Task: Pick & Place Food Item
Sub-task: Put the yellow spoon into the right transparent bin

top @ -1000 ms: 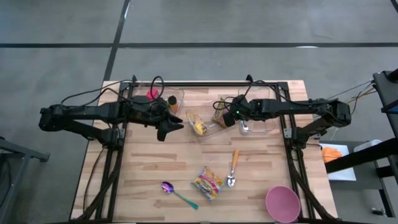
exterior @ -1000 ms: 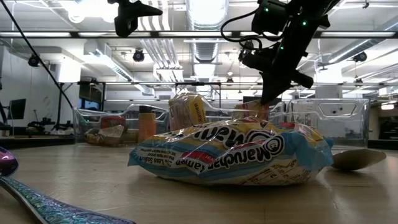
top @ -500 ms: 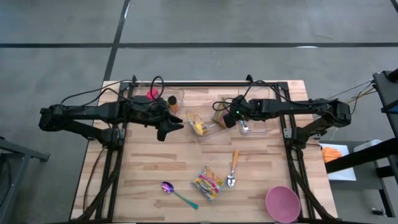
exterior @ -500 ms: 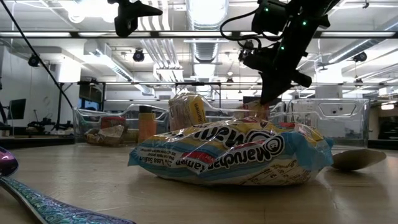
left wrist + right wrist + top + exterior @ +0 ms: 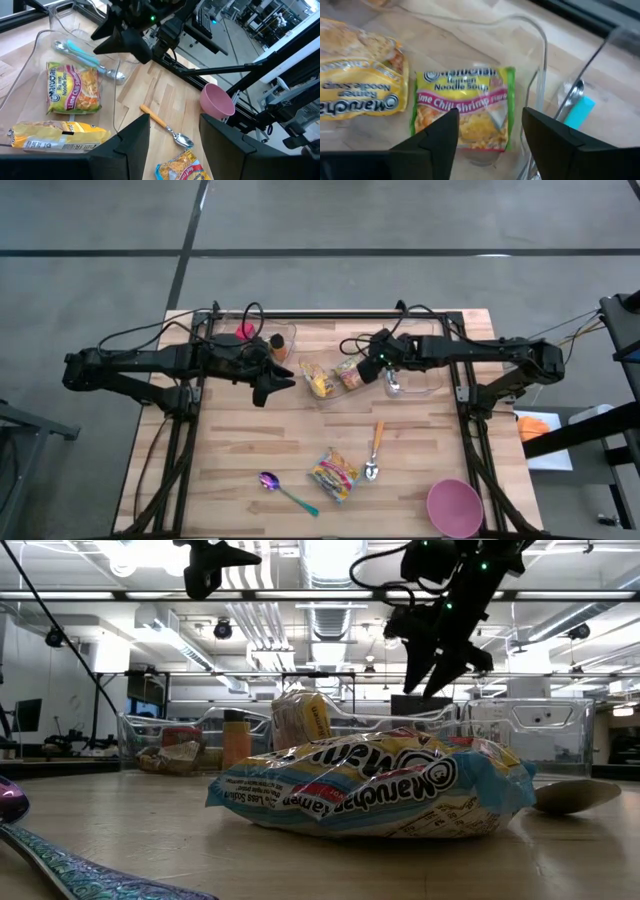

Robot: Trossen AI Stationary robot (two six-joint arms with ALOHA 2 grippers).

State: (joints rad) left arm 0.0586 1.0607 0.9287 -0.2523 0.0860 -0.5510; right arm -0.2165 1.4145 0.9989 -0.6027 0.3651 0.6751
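Observation:
A lime-green ramen pack [image 5: 462, 116] lies flat on the floor of a clear bin [image 5: 330, 392] at mid-table, beside a yellow ramen pack [image 5: 355, 95]. My right gripper [image 5: 490, 145] hangs open just above the lime pack and touches nothing; it also shows in the high view [image 5: 363, 368] and the low view [image 5: 438, 665]. A third ramen pack [image 5: 335, 473] lies on the table near the front. My left gripper [image 5: 283, 383] waits open to the left of the bin, with nothing between its fingers [image 5: 132, 145].
A second clear bin [image 5: 415, 385] to the right holds a blue-handled spoon [image 5: 572, 107]. A third bin [image 5: 265, 340] stands at the far left. A wooden-handled spoon [image 5: 375, 448], a purple spoon [image 5: 285, 490] and a pink bowl [image 5: 455, 507] lie on the near half.
My right gripper has opened and let go of the lime-green ramen pack, then risen a little above the bin. The pack, held up at the fingertips before, now lies flat on the bin's floor.

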